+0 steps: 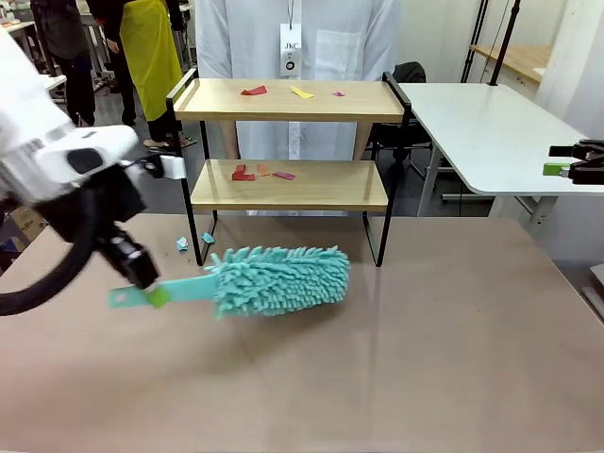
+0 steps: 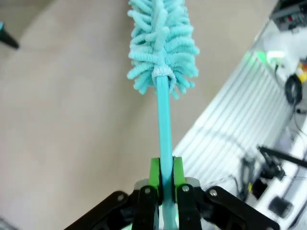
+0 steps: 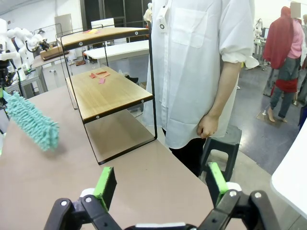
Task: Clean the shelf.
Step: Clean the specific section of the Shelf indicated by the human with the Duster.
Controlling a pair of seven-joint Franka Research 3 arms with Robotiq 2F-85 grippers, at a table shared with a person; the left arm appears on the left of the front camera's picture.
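**Duster clamped, shelf littered**

The shelf (image 1: 330, 189) stands beyond the left pincer (image 1: 156, 295), toward the far edge of the table (image 1: 425, 359). Red and yellow paper scraps (image 1: 255, 91) lie on both of its boards. Two teal scraps (image 1: 182, 243) lie on the table by the shelf leg nearest that pincer. The left pincer is clamped on the flat handle of the teal duster (image 1: 278, 280), whose fluffy head stretches away from the fingertips in front of the shelf. The right pincer (image 1: 564, 160) hangs well off on the shelf's other side, jaws wide apart and holding nothing. A person (image 1: 302, 38) in white stands behind the shelf.
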